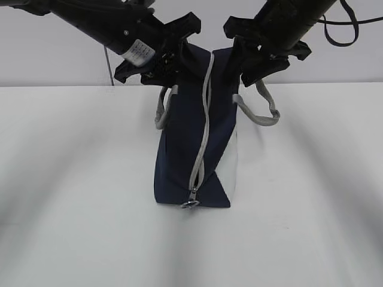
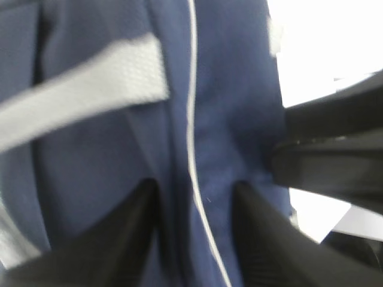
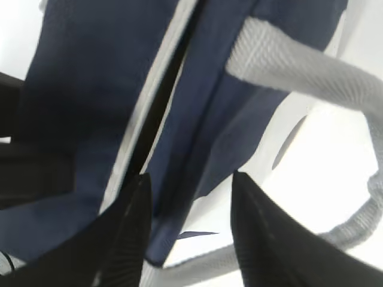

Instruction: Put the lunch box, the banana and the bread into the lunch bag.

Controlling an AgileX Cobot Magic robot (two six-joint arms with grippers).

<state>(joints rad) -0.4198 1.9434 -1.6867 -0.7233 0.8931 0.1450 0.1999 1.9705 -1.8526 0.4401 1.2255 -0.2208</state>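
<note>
Standing upright mid-surface [image 1: 72, 197], the lunch bag [image 1: 179, 155] has its grey zipper [image 1: 203, 119] running top to base, ring pull [image 1: 190, 204] at the bottom. Left end effector [image 1: 158, 60] releases the bag's top-left fabric, right end effector [image 1: 257, 60] releases the top-right; both opening. Grey handles [image 1: 266, 107] hang at each side.

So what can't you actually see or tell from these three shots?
- Inside of the lunch bag: hidden in every view by its own fabric, so the lunch box, banana and bread are unseen.
- Bag top, exterior view: covered by both jaws.
- Left wrist view: blurred; grip unclear.
- Handle, right wrist view: cut off by the edge.
</note>
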